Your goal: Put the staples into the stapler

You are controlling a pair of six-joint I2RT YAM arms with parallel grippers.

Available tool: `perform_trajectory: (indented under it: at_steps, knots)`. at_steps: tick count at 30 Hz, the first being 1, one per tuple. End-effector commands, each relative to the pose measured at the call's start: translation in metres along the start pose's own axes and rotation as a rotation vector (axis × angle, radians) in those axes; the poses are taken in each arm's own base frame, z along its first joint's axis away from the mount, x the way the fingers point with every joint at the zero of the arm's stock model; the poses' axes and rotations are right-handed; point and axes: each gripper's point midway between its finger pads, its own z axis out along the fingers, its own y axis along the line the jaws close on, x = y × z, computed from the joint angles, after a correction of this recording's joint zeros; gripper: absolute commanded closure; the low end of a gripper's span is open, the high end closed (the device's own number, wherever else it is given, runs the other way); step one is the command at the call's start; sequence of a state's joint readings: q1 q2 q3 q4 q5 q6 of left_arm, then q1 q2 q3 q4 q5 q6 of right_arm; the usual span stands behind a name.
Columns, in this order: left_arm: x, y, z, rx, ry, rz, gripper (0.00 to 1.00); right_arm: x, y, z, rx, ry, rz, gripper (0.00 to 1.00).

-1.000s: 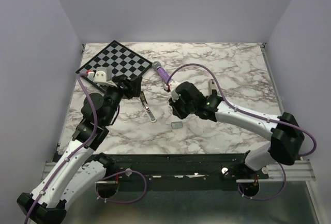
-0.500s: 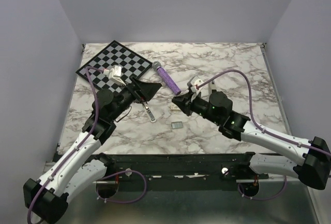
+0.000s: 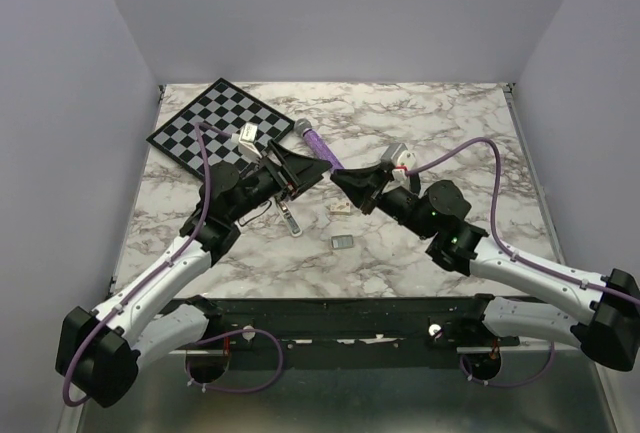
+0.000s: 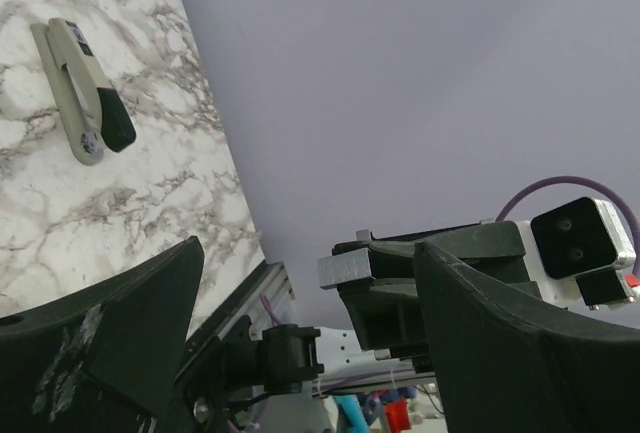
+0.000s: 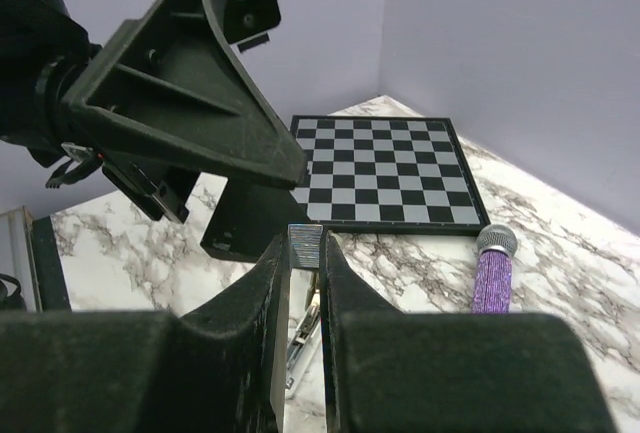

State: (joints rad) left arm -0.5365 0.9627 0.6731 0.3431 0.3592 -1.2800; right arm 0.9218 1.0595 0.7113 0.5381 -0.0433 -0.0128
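Right gripper (image 5: pixel 305 253): fingers clamped on the staples (image 5: pixel 305 238). The small silver-grey block sits at the fingertips, held in the air above the marble table (image 3: pixel 450 133).

Left gripper (image 3: pixel 315 171): jaws spread wide, holding nothing. Its wrist view shows the right gripper's tip and the block in the gap between the two left fingers, not touching either.

Change over the last second: the left gripper was by the near corner of the checkerboard (image 3: pixel 215 118). It has since swung to the right. The right arm was lower and has now risen almost straight up. Half a second ago the two tips faced each other with a clear gap; now they nearly meet just in front of the purple stick (image 3: pixel 320 148).

Unchanged: the open stapler (image 3: pixel 288 215) lies on the table below the left gripper. A loose grey block (image 3: pixel 342 242) lies near it, towards the arm bases. A second stapler (image 4: pixel 80 88) shows on the marble in the left wrist view.
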Motion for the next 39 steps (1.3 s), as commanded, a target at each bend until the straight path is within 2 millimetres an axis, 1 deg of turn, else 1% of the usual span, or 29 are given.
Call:
perform_trajectory:
  at_steps: [1,5,11,18,24,25,27,29,31,36,39]
  knots:
    - [0.007,-0.025,0.001,0.083,0.054,-0.076,0.09,-0.014,0.005,0.005,-0.029,-0.07,-0.027,0.79]
    - [0.01,-0.026,0.003,0.099,0.068,-0.096,0.1,-0.012,0.009,0.008,-0.05,-0.06,-0.027,0.79]
    - [0.013,-0.032,0.004,0.123,0.086,-0.112,0.16,-0.006,0.01,0.01,-0.058,-0.045,-0.028,0.79]
    - [0.018,-0.031,0.006,0.124,0.107,-0.117,0.25,-0.008,0.011,0.01,-0.063,-0.05,-0.032,0.79]
    - [0.021,-0.033,0.005,0.139,0.115,-0.129,0.29,-0.006,0.01,0.009,-0.061,-0.044,-0.036,0.79]
    - [0.021,-0.032,0.005,0.136,0.116,-0.13,0.31,-0.008,0.01,0.009,-0.06,-0.048,-0.037,0.79]
    - [0.021,-0.033,0.004,0.142,0.112,-0.127,0.39,-0.007,0.01,0.008,-0.061,-0.045,-0.037,0.79]
    - [0.02,-0.032,0.005,0.14,0.11,-0.125,0.39,-0.007,0.01,0.008,-0.058,-0.045,-0.037,0.79]
    - [0.021,-0.033,0.005,0.141,0.111,-0.122,0.42,-0.006,0.009,0.008,-0.057,-0.042,-0.038,0.79]
    - [0.021,-0.033,0.005,0.142,0.109,-0.122,0.46,-0.007,0.011,0.007,-0.064,-0.045,-0.043,0.79]
    - [0.021,-0.034,0.004,0.145,0.108,-0.117,0.51,-0.006,0.011,0.006,-0.067,-0.043,-0.044,0.79]
